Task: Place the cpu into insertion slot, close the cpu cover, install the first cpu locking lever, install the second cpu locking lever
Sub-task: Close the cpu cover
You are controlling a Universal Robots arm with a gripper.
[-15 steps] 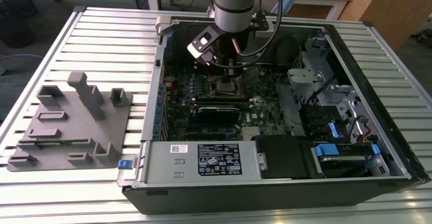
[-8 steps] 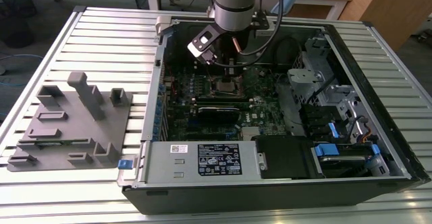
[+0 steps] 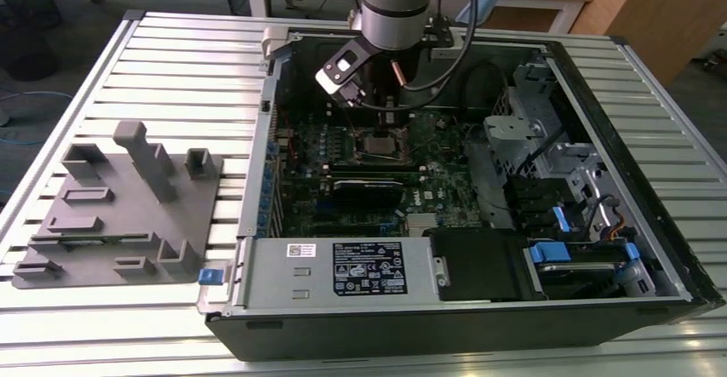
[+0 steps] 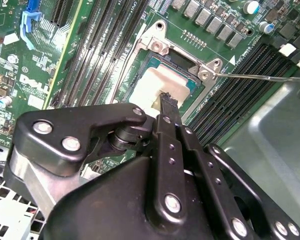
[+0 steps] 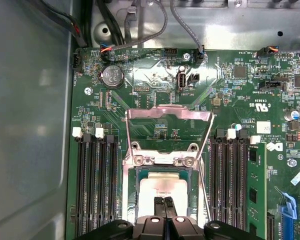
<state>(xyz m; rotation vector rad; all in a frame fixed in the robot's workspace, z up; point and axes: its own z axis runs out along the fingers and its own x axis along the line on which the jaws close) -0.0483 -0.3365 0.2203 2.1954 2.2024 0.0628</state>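
The cpu, a pale silvery square, lies in the insertion slot on the green board; it shows in both wrist views. The cpu cover, a thin metal frame, stands raised behind the slot. Thin wire locking levers stand free along the slot's sides, and one lever juts out over the memory slots. My gripper is shut, its narrow tips together right over the cpu's middle; I cannot tell whether they touch it. In the exterior view the gripper hangs just above the slot.
Black memory slots flank the socket on both sides. The case wall rises close by. Cables run behind the board. A grey fixture block sits on the table at the exterior view's left; a labelled power supply fills the case front.
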